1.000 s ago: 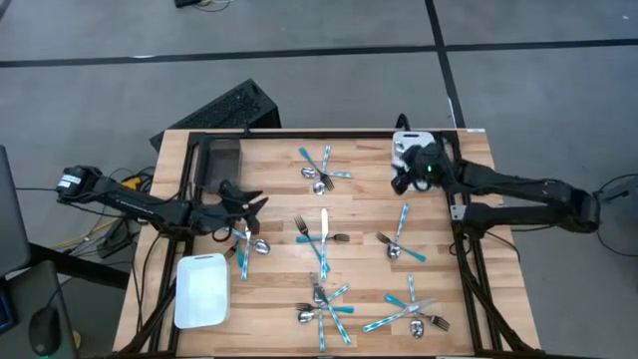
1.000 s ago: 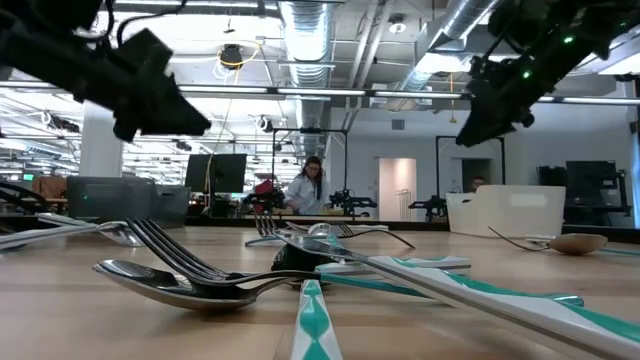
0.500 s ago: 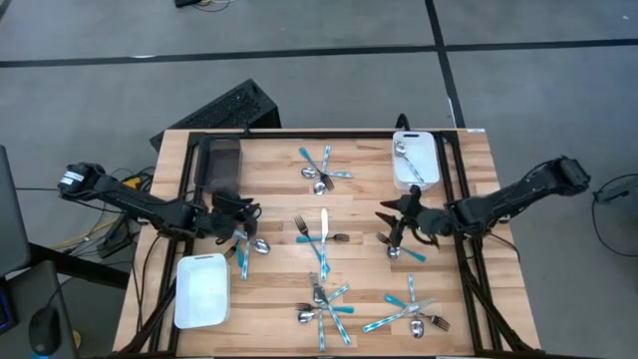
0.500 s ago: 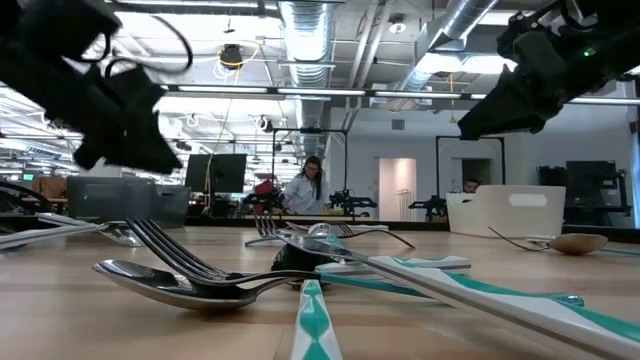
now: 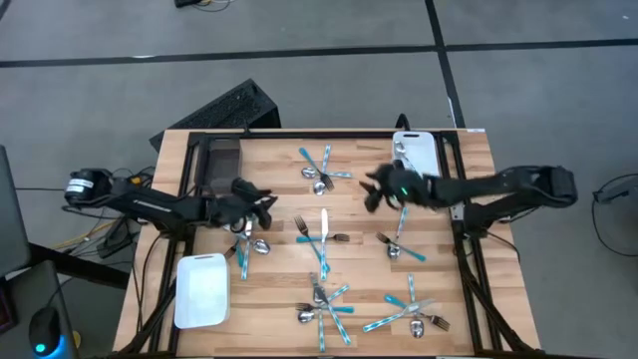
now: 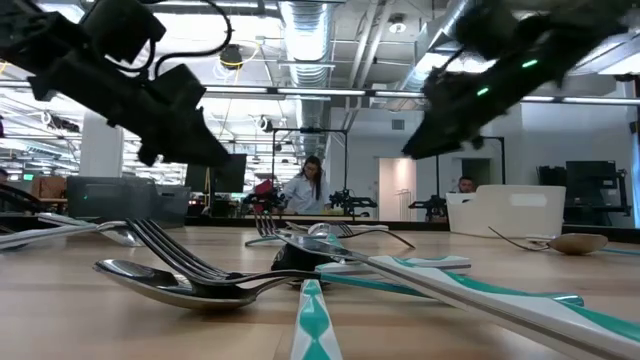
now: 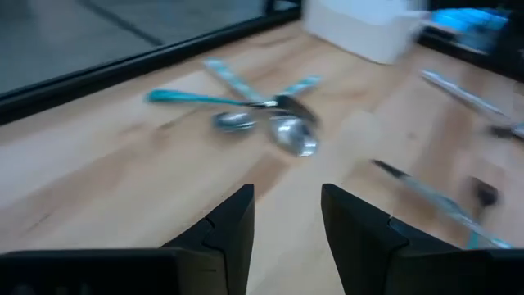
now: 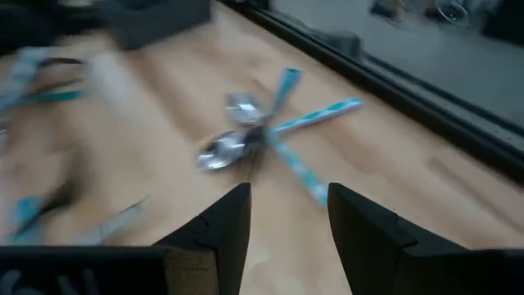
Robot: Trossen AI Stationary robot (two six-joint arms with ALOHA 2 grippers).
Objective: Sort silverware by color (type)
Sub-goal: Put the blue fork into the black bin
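Silverware with teal handles lies flat on the wooden table in several crossed clusters: far (image 5: pixel 321 172), centre (image 5: pixel 321 234), left (image 5: pixel 249 244), right (image 5: pixel 401 244), near centre (image 5: pixel 324 304) and near right (image 5: pixel 409 314). One spoon (image 5: pixel 402 152) lies in the far-right white tray (image 5: pixel 419 165). My left gripper (image 5: pixel 264 202) hovers open just beyond the left cluster. My right gripper (image 5: pixel 374 187) hovers open to the right of the far cluster. Both wrist views look at that far cluster (image 7: pixel 262 123) (image 8: pixel 258 139) past open fingers; neither gripper holds anything.
A second white tray (image 5: pixel 199 289) sits at the near left corner. A dark grey tray (image 5: pixel 221 160) stands at the far left. Bare wood shows between the clusters. In the low view, forks and spoons (image 6: pixel 200 275) lie close to the camera, and a person shows far behind.
My right gripper has swung from over the far-right white tray toward the near edge, over the right cluster, then back far and left to beside the far cluster. A spoon now shows in that tray. My left gripper has shifted slightly right and down.
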